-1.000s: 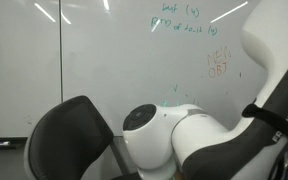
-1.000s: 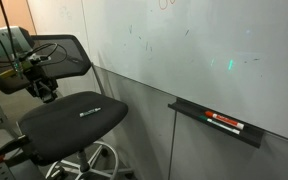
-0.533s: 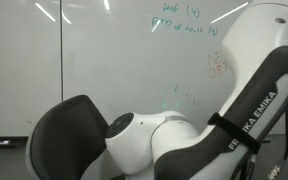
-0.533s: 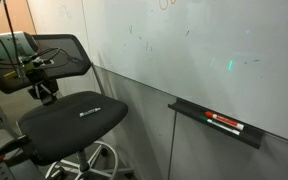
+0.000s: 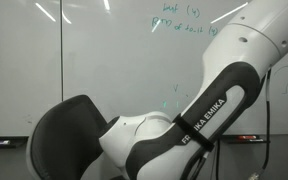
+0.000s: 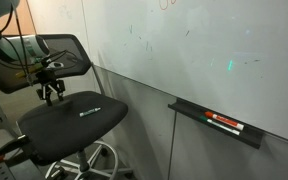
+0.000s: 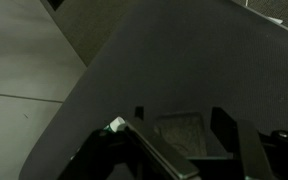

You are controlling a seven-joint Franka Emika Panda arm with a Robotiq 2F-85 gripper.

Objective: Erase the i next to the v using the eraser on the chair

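Hand over the chair seat, fingers spread

The robot's hand [image 6: 52, 96] is hovering low over the left side of the black curved-back chair [image 6: 74, 130], by the backrest. In the wrist view its jaws are standing apart, unclenched, either side of a small grey rectangular eraser [image 7: 187, 130] lying on the seat.

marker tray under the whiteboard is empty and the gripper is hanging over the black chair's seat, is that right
Not quite. The marker tray is not empty: it holds markers, as an exterior view shows. The rest stands: the gripper hangs over the seat of the black chair.
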